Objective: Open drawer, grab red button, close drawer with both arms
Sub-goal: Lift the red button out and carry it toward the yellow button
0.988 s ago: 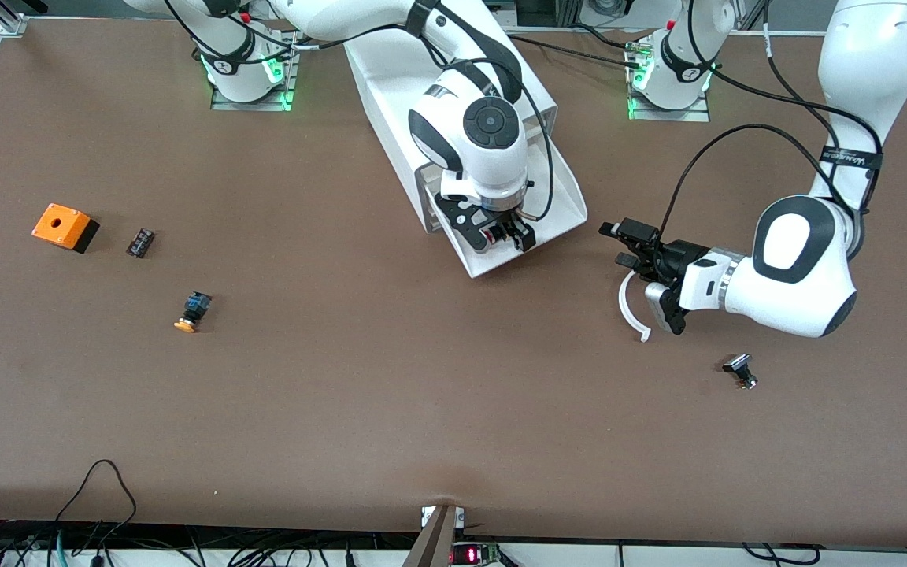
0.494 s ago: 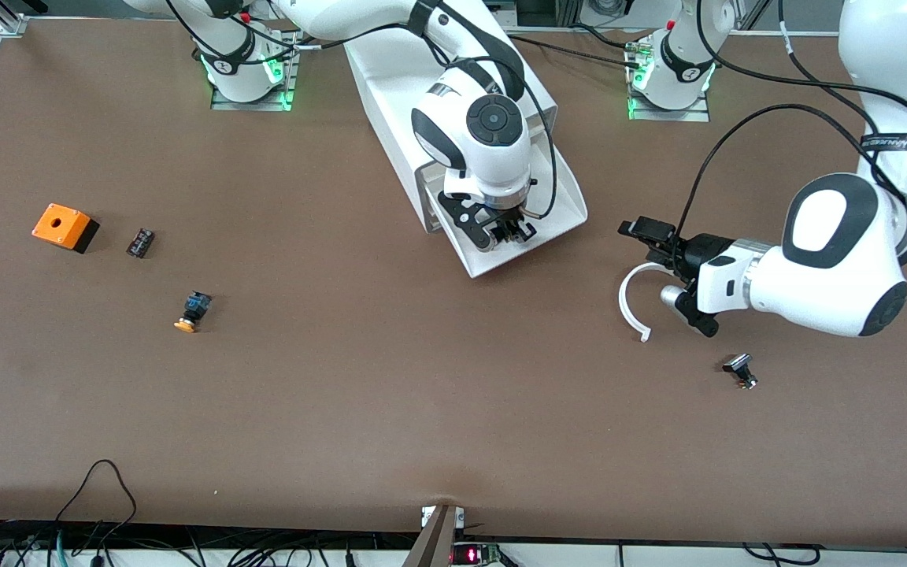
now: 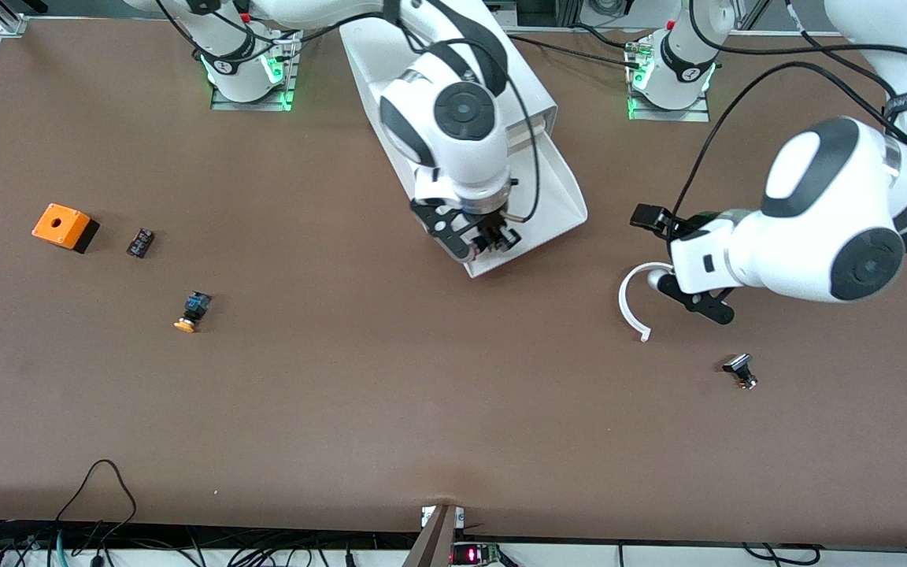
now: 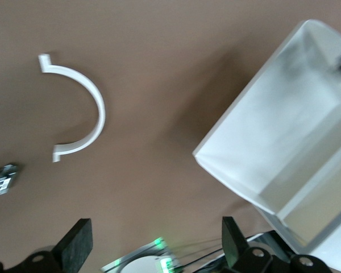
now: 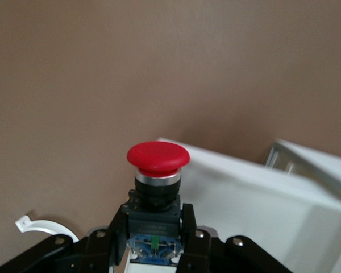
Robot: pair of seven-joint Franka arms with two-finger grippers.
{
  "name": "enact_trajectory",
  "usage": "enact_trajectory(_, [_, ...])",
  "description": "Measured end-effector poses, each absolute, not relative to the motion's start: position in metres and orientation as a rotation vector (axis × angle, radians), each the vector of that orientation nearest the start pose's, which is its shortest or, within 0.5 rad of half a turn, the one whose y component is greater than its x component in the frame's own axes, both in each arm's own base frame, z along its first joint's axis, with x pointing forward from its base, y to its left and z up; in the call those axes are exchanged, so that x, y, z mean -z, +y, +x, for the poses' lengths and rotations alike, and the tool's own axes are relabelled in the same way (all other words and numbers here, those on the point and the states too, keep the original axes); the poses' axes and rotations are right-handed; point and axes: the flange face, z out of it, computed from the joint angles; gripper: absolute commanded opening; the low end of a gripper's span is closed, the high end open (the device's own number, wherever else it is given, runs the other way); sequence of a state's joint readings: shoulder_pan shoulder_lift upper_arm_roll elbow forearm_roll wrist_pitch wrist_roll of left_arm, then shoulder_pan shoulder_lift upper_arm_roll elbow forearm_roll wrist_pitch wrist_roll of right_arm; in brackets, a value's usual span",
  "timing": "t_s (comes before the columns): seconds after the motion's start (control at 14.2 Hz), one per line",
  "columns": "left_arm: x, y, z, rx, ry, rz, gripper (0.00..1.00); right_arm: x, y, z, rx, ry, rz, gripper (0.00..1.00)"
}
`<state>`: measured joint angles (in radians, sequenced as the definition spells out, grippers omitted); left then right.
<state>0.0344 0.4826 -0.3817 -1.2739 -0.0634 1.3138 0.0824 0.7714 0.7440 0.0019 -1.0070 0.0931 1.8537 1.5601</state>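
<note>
The drawer [image 3: 560, 197] stands pulled out of the white cabinet [image 3: 390, 63]. It also shows in the left wrist view [image 4: 284, 131] and the right wrist view [image 5: 261, 205]. My right gripper [image 3: 491, 239] hangs over the drawer's front end. It is shut on the dark body of the button [image 5: 158, 157], whose red cap points away from the gripper [image 5: 154, 227]. The button shows only as a red speck in the front view [image 3: 477, 246]. My left gripper [image 3: 658, 228] is open and empty [image 4: 153, 244], over the table beside the drawer toward the left arm's end.
A white C-shaped arc [image 3: 628, 303] lies below the left gripper, also in the left wrist view [image 4: 85, 108]. A small black-and-metal part [image 3: 739, 370] lies nearer the camera. Toward the right arm's end lie an orange box [image 3: 64, 226], a small black part [image 3: 140, 241] and an orange-capped button [image 3: 190, 311].
My right gripper has risen from the drawer with the button and shifted toward the right arm's end. My left gripper has drawn back from the drawer toward the left arm's end.
</note>
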Motion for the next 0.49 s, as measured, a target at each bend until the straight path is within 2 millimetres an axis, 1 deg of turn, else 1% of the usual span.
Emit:
enact_trajectory(0.14, [-0.477,-0.189,0.615,-0.667,0.715,-3.082,1.00,-0.451,0.496,0.570,-0.061,1.050,-2.834,0.00])
enact_trajectory(0.21, [-0.482,-0.190,0.618,-0.634,0.716,-3.074,1.00,-0.463,0.472,0.582,-0.068,0.972,-2.870,0.00])
enact_trajectory(0.35, [-0.491,-0.182,0.626,-0.585,0.693,-3.095,1.00,-0.492,0.416,0.602,-0.117,0.780,-2.941,0.00])
enact_trajectory(0.42, [-0.494,-0.176,0.630,-0.573,0.666,-3.103,1.00,-0.504,0.385,0.612,-0.145,0.686,-2.976,0.00])
enact_trajectory(0.49, [-0.494,-0.172,0.632,-0.569,0.614,-3.110,1.00,-0.511,0.353,0.622,-0.163,0.600,-3.002,0.00])
